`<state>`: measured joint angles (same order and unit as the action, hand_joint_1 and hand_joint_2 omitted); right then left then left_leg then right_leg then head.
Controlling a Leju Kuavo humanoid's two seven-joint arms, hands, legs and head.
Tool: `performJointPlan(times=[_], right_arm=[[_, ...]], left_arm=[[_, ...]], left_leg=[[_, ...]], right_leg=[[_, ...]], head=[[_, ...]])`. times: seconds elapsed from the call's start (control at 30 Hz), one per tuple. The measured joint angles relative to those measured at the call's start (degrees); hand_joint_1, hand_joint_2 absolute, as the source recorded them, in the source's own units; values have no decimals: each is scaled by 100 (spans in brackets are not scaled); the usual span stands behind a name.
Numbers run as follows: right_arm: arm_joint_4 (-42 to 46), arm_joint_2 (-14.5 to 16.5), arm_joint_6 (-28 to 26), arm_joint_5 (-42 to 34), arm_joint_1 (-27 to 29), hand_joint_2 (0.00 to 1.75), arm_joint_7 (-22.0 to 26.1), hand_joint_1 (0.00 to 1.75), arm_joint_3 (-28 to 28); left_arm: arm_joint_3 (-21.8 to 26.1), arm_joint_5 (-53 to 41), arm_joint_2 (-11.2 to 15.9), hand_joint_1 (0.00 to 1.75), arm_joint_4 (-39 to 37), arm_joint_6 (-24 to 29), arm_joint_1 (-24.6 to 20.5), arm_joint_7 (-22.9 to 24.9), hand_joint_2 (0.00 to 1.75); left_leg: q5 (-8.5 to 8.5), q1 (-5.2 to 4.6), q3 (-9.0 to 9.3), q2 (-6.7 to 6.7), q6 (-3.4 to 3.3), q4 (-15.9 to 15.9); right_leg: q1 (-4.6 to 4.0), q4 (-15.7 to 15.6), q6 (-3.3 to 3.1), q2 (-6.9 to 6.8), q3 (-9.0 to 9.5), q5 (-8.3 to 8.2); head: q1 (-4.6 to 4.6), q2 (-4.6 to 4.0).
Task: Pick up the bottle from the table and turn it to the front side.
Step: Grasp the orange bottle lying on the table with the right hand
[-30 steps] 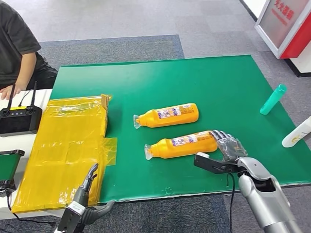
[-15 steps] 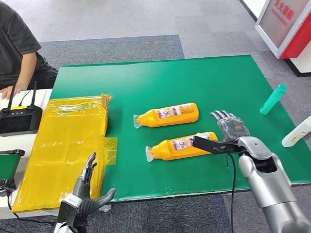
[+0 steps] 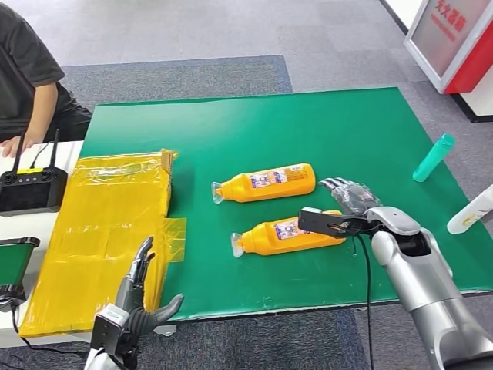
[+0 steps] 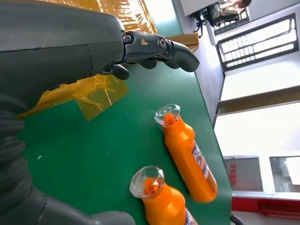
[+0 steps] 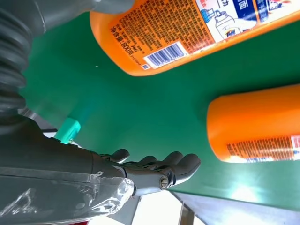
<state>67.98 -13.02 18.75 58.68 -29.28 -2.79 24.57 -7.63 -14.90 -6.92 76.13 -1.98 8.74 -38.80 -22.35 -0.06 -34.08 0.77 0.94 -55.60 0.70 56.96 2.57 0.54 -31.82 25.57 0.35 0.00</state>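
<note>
Leftmost, a person's arm (image 3: 23,116) rests by a black controller (image 3: 30,189) on the white side table. Next comes a yellow-taped box (image 3: 98,231) lying on the left part of the green table (image 3: 233,123).

Left hand (image 3: 136,301): low at the near table edge, beside the box, fingers spread and holding nothing. It stands well apart from both bottles.

Centre: two orange bottles lie on their sides, roughly parallel, long axes running left to right across the head view, clear caps pointing toward the robot's left. The far bottle (image 3: 264,183) lies behind the near bottle (image 3: 287,233).

Right hand (image 3: 343,210): positioned over the base end of the near bottle, fingers apart, thumb (image 3: 326,223) reaching across the bottle's near flank and the darker fingers (image 3: 343,189) above the gap between the two bottles. No closure on the body is visible; the right wrist view shows green table between fingers and bottles.

Judgement: the near bottle is the target. It lies directly beneath and to the left of the right hand, which is by far the nearer hand. The coming grasp should close across the short axis, near the base.

Further right, a teal bottle (image 3: 433,157) and a white bottle (image 3: 471,210) lie at the table's right edge.
</note>
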Motion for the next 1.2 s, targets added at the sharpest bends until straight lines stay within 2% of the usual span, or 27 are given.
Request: performJointPlan(times=[0.53,0.57,0.67,0.7,1.0,1.1,1.2], right_arm=[[-839,104,-39,-362,37,175,36,0,460],[-864,106,-55,-371,41,175,36,21,475],[-925,109,-102,-405,42,175,39,152,507],[-940,109,-120,-419,43,175,43,175,514],[-906,90,-509,-612,194,175,69,175,541],[-477,26,-863,-627,581,175,14,175,483],[320,11,-1364,-412,1255,175,-58,175,361]], left_arm=[[-159,54,132,0,-22,19,-82,0,175],[-162,56,138,0,-23,19,-85,0,175],[-167,72,154,0,-28,19,-93,0,175],[-168,79,157,0,-30,19,-95,0,175],[-197,104,198,0,-46,80,-107,0,175],[-189,100,206,0,-45,119,-65,0,175],[-157,60,200,0,-11,91,48,0,175]], left_leg=[[0,0,0,0,0,0],[0,0,0,0,0,0],[0,0,0,0,0,0],[0,0,1,0,0,0],[0,1,5,-1,0,-1],[-2,1,2,1,0,-2],[-8,0,-5,1,1,-2]], right_leg=[[0,0,0,1,-2,0],[0,0,0,1,-3,0],[0,0,0,1,-3,0],[0,0,0,1,-3,0],[0,-1,0,1,-1,0],[0,-1,1,-1,-1,1],[0,-1,-1,-2,-6,6]], head=[[-1,0],[0,0],[1,0],[0,0],[0,0],[-1,0],[-1,0]])
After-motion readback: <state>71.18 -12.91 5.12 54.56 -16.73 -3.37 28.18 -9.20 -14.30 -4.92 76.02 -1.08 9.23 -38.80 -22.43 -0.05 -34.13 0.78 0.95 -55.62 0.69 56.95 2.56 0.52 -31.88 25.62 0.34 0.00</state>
